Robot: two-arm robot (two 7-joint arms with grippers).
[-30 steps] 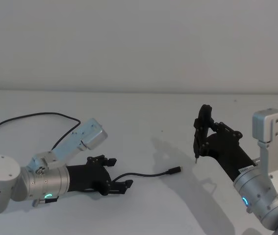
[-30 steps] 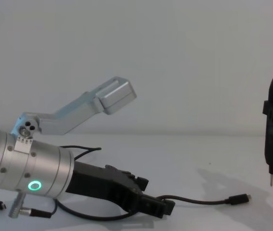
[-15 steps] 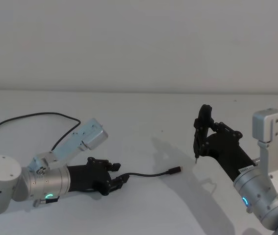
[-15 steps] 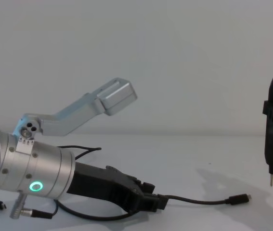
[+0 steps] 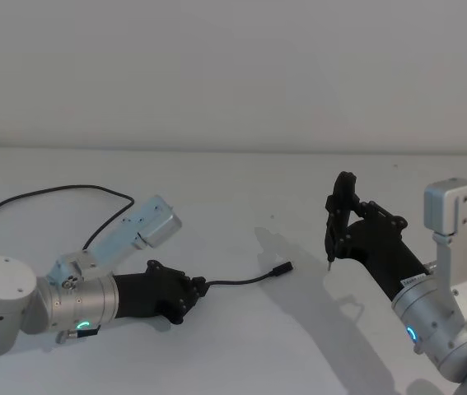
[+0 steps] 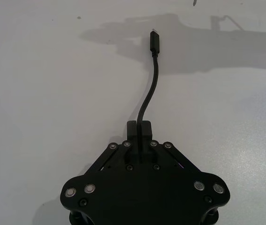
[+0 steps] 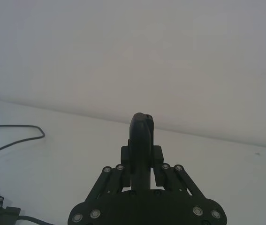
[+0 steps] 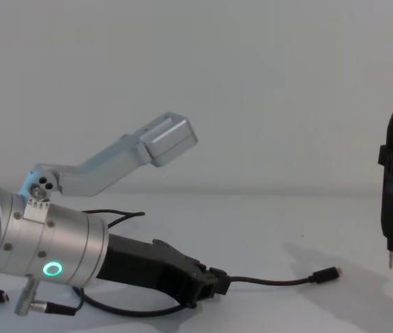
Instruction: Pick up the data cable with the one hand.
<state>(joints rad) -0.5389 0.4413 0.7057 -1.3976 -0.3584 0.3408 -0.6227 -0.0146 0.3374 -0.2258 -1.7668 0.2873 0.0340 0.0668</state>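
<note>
Left arm: thick silver cylinder with a glowing green ring [image 8: 50, 268], low over the near left of the white table [image 5: 241, 346], reaching forward and inward.
Left gripper [image 5: 196, 286]: black, angular, close to the tabletop. Fingers clenched together, with the data cable [image 5: 237, 281] pinched between the tips. The wrist view has the cord leaving straight out of the closed tips.
Data cable, held stretch: runs from the fingertips toward the table's middle in a shallow curve, low along the surface.
Plug [image 5: 282, 270]: small, black, short metal tip, at the cable's free end. Cannot tell if it rests on the table or hangs just above it.
Right gripper [image 5: 340, 234]: to the right and raised off the table. Fingers grasp a slim black tool [image 5: 338, 216] held upright, its thin metal tip pointing down and clear of the surface.
Gap: plug near the tool's tip, not touching.
Cord loop [image 5: 52, 193]: thin black line curving loosely on the table beyond the left arm. The arm hides any join to the held stretch.
Wall [image 5: 233, 74]: plain, pale, behind the table's far edge.
</note>
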